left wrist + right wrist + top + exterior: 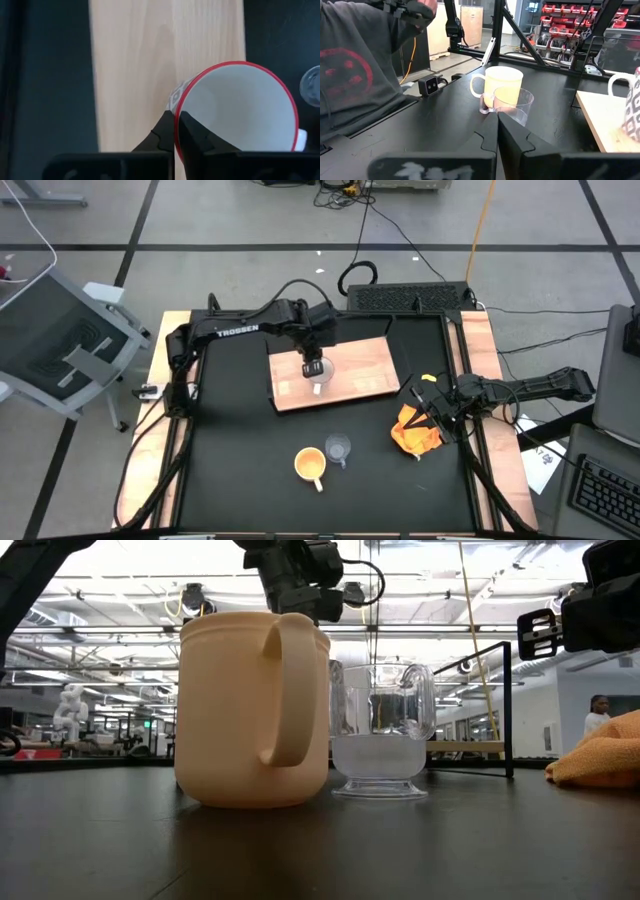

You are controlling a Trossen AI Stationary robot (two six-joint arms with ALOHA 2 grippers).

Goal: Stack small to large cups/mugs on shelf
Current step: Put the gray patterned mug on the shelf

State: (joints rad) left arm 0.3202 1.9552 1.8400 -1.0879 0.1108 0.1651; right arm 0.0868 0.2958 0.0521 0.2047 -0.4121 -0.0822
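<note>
The left gripper (313, 367), its arm lettered "TROSSEN", had its fingers clamped on the white mug's (235, 107) red rim over the shelf (350, 360). The right gripper (432, 412) rested near the cloth (415, 432), fingers together.

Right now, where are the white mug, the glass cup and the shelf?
white mug (240, 107), left wrist view, inner wall.
glass cup (381, 740), low view, side wall.
shelf (365, 365), high view, bare wood.

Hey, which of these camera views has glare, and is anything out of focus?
Low view: bright ceiling lights wash out the background behind the yellow mug and glass cup. Left wrist view: the left hand on the white mug rim is soft and blurred. High view: even light, no glare.
</note>
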